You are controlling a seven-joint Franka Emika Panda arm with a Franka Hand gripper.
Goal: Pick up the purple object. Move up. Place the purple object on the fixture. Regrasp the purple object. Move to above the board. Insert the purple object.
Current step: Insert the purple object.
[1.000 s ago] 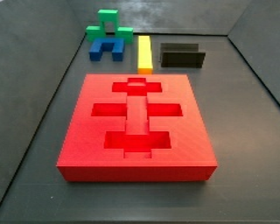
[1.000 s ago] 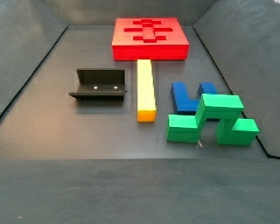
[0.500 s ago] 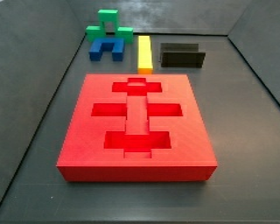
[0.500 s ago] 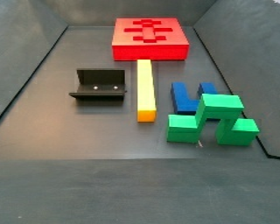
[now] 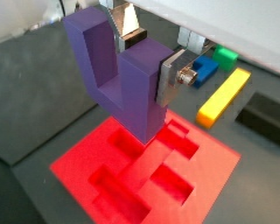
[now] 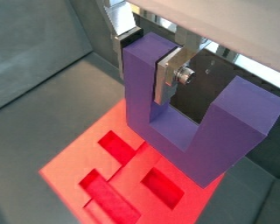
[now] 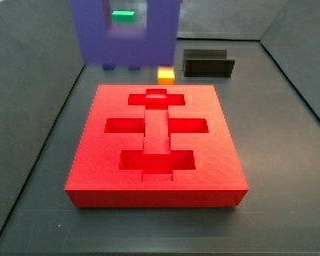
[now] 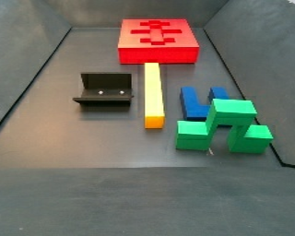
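The purple object (image 5: 130, 87) is a U-shaped block held with its prongs up and its base down. My gripper (image 5: 149, 59) is shut on one prong, a silver finger plate on each side of it; both wrist views show this (image 6: 146, 57). The block (image 6: 213, 131) hangs in the air over the red board (image 5: 108, 166), apart from it. In a side view the purple object (image 7: 123, 40) shows at the top, above the board's (image 7: 96, 140) far end, with the gripper out of frame. The black fixture (image 7: 210, 65) stands empty beyond the board.
A yellow bar (image 8: 153, 92), a blue U-shaped block (image 8: 199, 100) and a green block (image 8: 230, 124) lie beside the fixture (image 8: 107, 92), away from the board (image 8: 187, 41). Grey walls ring the dark floor. The yellow bar (image 5: 224, 96) also shows in a wrist view.
The purple object has come into a side view at the top, above the board's far end, where it was absent before. The other blocks, fixture and board have not moved.
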